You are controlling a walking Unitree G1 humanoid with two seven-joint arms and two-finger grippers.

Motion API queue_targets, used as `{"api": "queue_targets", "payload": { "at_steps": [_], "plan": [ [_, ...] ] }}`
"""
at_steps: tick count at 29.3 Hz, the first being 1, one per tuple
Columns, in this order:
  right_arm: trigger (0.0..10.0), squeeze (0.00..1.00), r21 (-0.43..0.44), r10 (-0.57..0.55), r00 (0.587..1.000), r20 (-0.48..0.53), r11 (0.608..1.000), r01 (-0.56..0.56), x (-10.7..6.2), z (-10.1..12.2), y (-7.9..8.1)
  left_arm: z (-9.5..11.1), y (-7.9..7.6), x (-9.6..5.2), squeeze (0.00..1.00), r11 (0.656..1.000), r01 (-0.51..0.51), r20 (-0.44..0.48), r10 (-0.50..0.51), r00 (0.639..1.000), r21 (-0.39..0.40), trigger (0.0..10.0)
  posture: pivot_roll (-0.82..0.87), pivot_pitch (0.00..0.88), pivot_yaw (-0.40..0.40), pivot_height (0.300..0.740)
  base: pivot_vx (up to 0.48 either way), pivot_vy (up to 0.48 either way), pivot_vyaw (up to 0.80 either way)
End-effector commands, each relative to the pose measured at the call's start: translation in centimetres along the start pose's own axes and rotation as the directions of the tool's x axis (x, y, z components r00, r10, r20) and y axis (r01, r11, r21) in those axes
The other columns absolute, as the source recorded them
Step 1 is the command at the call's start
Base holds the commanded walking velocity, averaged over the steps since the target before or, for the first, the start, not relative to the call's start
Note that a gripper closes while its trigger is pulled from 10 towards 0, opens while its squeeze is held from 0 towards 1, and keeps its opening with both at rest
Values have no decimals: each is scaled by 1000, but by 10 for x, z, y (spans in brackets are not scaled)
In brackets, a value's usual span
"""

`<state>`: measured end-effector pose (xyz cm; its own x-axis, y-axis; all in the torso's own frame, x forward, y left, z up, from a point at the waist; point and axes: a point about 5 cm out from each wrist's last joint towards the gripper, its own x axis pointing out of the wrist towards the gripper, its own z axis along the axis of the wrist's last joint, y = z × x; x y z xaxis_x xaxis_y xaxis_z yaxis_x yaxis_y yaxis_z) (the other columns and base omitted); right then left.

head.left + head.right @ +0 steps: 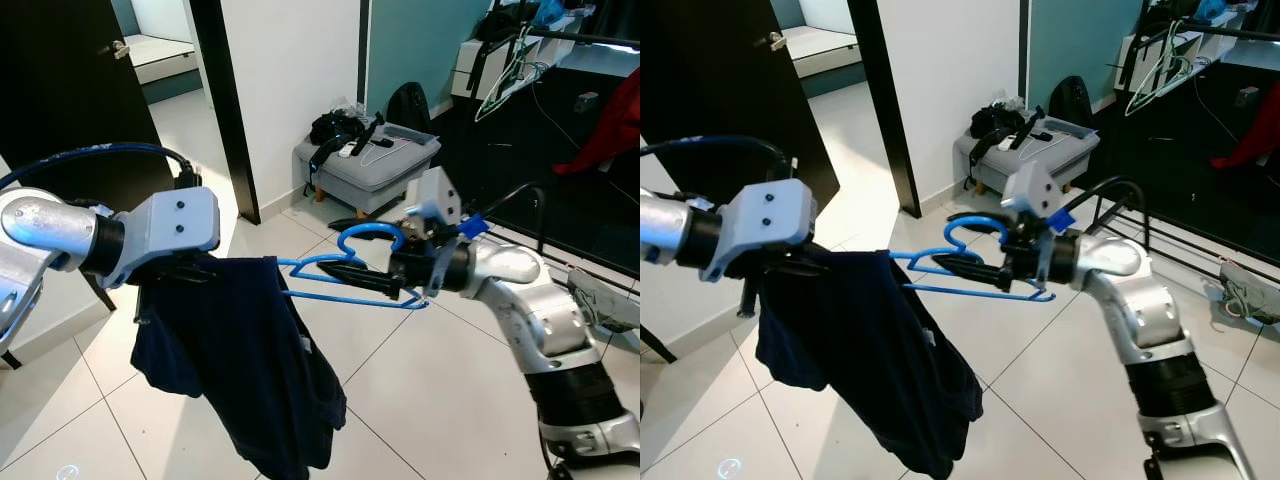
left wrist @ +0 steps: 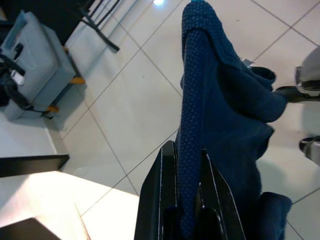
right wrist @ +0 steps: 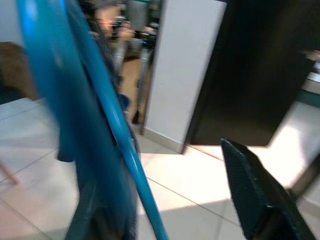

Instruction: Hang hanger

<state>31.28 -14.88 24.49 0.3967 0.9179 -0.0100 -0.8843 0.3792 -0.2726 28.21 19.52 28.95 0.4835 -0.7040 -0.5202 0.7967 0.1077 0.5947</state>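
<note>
A dark navy garment (image 1: 250, 360) hangs in front of me, draped partly over a blue wire hanger (image 1: 372, 228). My left gripper (image 2: 187, 150) is shut on a fold of the knit fabric at the garment's upper left. From the right, my right gripper (image 1: 375, 282) reaches along the hanger just below its hook. In the right wrist view the hanger (image 3: 65, 100) lies against one finger. The other finger (image 3: 255, 195) stands well apart from it, so this gripper is open.
A grey footstool with black items on top stands by the white wall behind. A dark door (image 1: 70, 80) is at the left. At the far right a clothes rail (image 1: 590, 38) carries a white hanger (image 1: 505, 85), with a red garment (image 1: 610, 130) nearby. White floor tiles lie below.
</note>
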Motion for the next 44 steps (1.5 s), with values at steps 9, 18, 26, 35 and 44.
{"api": "queue_targets", "payload": {
  "at_steps": [9,18,26,35,44],
  "plan": [
    [10000,1000,83,-214,968,130,975,204,-42,13,-27,-3,26,-21,0,977,-211,1,211,977,19,0,-36,0,70,740,0,0,0],
    [10000,878,281,-2,992,123,959,-33,-52,-16,23,0,48,-35,0,926,-376,31,375,927,23,0,-42,0,69,740,0,0,0],
    [10000,0,306,-126,992,-17,944,125,-42,-47,15,20,56,-37,0,907,-417,147,406,902,51,10000,-42,0,66,740,0,0,0],
    [10000,0,414,-333,942,-37,853,318,-38,-55,-7,28,55,-35,0,911,-403,197,381,903,84,10000,-42,0,59,740,0,0,0],
    [10000,0,443,-228,967,-116,860,255,-11,-64,9,48,50,-17,0,918,-388,284,351,892,86,10000,-44,0,53,740,0,0,0]
  ]
}}
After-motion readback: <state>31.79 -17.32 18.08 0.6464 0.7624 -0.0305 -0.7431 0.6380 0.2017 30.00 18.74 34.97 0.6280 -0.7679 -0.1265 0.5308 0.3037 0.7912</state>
